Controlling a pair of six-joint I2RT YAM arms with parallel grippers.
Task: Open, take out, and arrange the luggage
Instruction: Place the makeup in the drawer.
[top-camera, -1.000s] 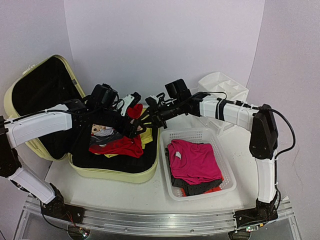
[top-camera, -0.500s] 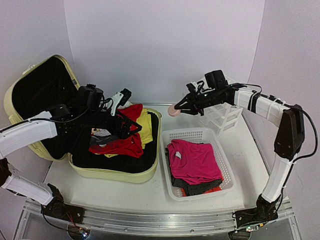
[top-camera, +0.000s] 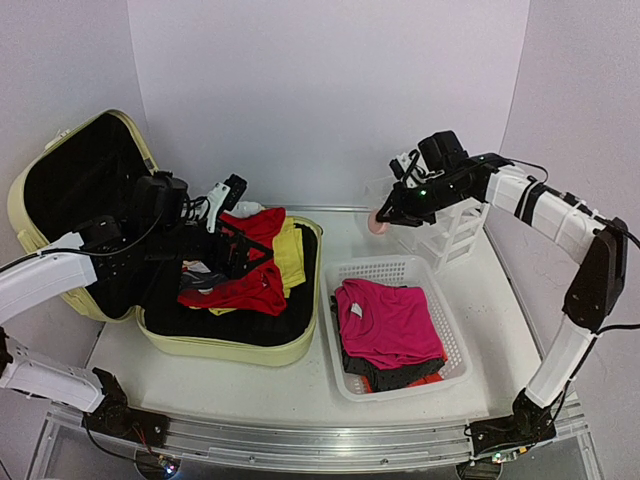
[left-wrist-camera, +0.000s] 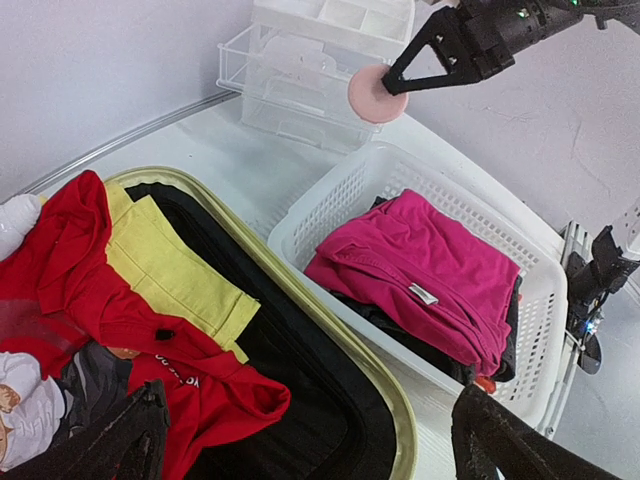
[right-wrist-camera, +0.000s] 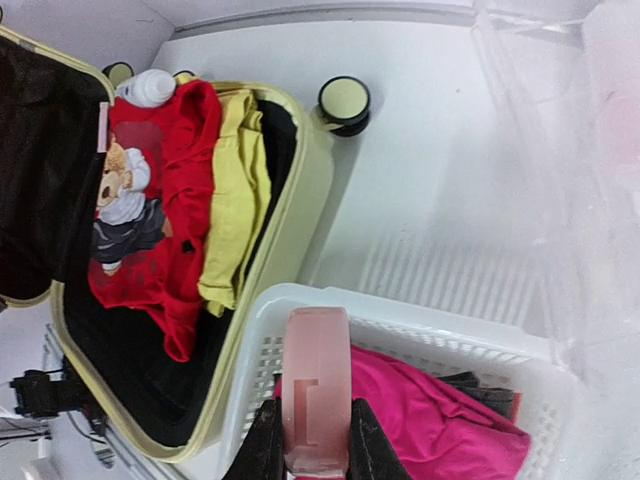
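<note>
Overhead view: the luggage (top-camera: 240, 345) lies open on the left of the desk (top-camera: 250, 385), its lid propped toward the left wall. A red garment (top-camera: 240, 290) and a yellow garment (top-camera: 290, 255) are heaped inside. The left pincer (top-camera: 240, 225) hovers over them, spread wide and holding nothing. At far right, the right pincer (top-camera: 385, 212) is nearly closed on a pink disc (top-camera: 378, 222), just beside the drawer organizer (top-camera: 445, 235). If the arm swings in carelessly, it could nudge that light organizer out of place.

Left wrist view: wide black fingers (left-wrist-camera: 120, 440) frame the red garment (left-wrist-camera: 190, 380) and the luggage rim (left-wrist-camera: 330, 330). The clothes overlap, so a low grab may drag up several pieces together or catch the rim.

Right wrist view: the pink disc (right-wrist-camera: 317, 380) is pinched edge-on between the fingers (right-wrist-camera: 265, 440), directly over the white basket (right-wrist-camera: 400, 310). The grip covers little of the disc, so it might slip, fall onto the magenta shirt (right-wrist-camera: 430, 420), or roll off. A small wheel sticks out at the far corner of the luggage, where a passing arm could knock against it.
</note>
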